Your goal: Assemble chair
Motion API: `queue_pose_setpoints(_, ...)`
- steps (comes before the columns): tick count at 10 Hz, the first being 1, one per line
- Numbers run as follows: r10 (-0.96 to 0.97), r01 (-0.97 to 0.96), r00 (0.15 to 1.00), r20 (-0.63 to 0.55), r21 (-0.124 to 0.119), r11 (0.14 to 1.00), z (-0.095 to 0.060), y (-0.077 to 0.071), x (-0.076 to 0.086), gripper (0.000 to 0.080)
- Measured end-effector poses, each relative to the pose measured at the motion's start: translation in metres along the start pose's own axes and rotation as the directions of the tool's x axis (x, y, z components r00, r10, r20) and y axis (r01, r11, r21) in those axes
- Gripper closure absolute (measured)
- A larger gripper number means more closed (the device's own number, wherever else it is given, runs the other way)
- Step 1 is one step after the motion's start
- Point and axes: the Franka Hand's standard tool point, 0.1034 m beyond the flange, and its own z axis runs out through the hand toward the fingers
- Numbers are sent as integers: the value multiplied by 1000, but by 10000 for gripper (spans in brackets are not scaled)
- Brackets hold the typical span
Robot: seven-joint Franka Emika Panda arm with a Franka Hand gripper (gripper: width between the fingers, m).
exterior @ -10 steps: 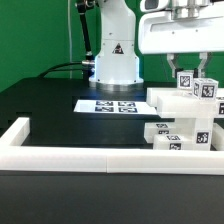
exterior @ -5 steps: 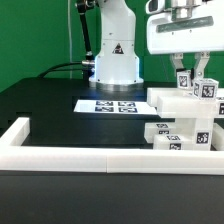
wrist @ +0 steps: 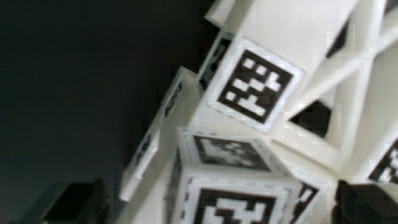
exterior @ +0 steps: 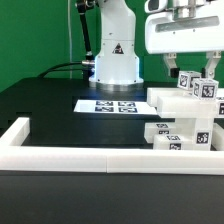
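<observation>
The chair [exterior: 182, 118], a chunky white stack of tagged blocks, stands on the black table [exterior: 60, 115] at the exterior view's right, just behind the white border rail [exterior: 100, 156]. The gripper [exterior: 190, 66] hangs directly above its top tagged bars with its jaws spread apart, one finger on either side, apparently clear of them. The marker board [exterior: 108, 105] lies beside the chair.

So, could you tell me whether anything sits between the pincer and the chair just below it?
Nothing visible does. The open pincer hangs directly over the top tagged block of the chair, its fingers astride that block, with no other object between them.
</observation>
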Motion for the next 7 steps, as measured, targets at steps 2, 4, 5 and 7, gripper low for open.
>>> queue_pose_setpoints(2, -176, 176, 984, -1, 0, 984, 0, -1, -1, 151)
queue_pose_setpoints(4, -395, 395, 919, -2, -1, 919, -1, -2, 0, 151)
queue_pose_setpoints(5, -469, 469, 883, -2, -1, 883, 0, -2, -1, 151)
queue_pose_setpoints(7, -591, 591, 806, -2, -8, 806, -1, -2, -1, 151)
